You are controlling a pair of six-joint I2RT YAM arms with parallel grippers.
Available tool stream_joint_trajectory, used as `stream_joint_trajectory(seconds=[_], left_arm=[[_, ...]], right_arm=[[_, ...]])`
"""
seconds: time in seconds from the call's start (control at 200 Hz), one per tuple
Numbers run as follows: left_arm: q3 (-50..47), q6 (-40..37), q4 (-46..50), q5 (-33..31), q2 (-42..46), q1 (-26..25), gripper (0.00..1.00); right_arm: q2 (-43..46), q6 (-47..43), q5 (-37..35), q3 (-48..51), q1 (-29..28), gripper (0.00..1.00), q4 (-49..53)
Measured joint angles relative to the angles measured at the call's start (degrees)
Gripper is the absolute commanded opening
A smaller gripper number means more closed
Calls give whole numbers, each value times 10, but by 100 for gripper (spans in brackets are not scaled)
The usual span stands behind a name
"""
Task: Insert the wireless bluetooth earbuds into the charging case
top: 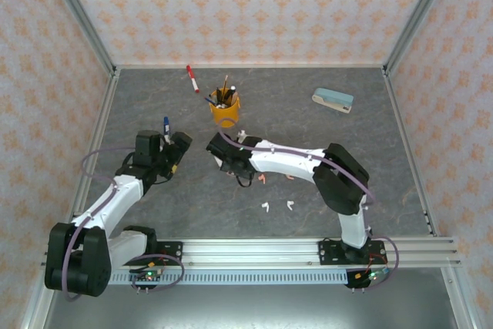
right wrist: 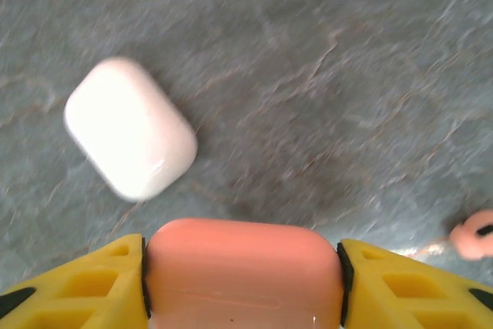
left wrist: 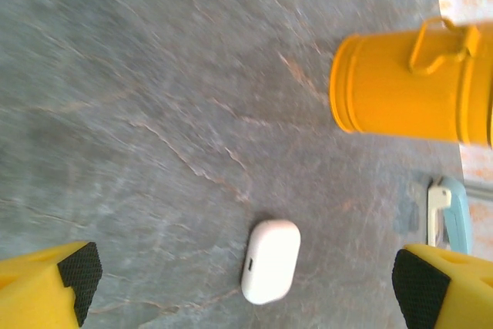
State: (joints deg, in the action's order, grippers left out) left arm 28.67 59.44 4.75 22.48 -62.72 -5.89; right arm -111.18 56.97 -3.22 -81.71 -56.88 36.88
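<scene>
Two white earbuds point(top: 264, 207), 2 pink earbuds point(top: 263, 179) in top view; R wrist cam shows right gripper point(top: 222, 152) clamping pink case point(right wrist: 243, 271), white case point(right wrist: 129, 127) beside; left gripper point(top: 179, 146) wide open.

Yellow cup point(top: 225, 112) (pens point(top: 224, 91) inside), red marker point(top: 192, 78), teal stapler point(top: 333, 100)

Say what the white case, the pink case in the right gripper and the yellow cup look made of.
The white case: glossy hard plastic, bright sheen. The pink case: matte plastic or silicone, soft highlights; unclear which. The yellow cup: probably painted metal, ridged rim and handle.
</scene>
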Motion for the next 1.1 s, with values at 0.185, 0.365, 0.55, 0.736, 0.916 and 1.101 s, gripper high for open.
stream_joint_trajectory(seconds=[0.185, 0.365, 0.55, 0.736, 0.916, 1.101], left_arm=[[-35, 1, -84, 0, -36, -81, 98], [-59, 2, -142, -11, -46, -130, 98], [-65, 4, -165, -43, -38, -139, 99], [-67, 7, -139, -98, 7, -139, 100], [-66, 7, -111, -136, 26, -137, 100], [-65, 7, -91, -142, 26, -108, 100]], right_arm=[[10, 0, 3, 26, 53, 47, -30], [29, 0, 11, 40, 92, 51, -53], [31, 2, 26, 42, 98, 69, -63], [31, 5, 37, 46, 83, 83, -58], [31, 19, 37, 46, 52, 87, -40], [22, 33, 37, 31, 30, 86, -18]])
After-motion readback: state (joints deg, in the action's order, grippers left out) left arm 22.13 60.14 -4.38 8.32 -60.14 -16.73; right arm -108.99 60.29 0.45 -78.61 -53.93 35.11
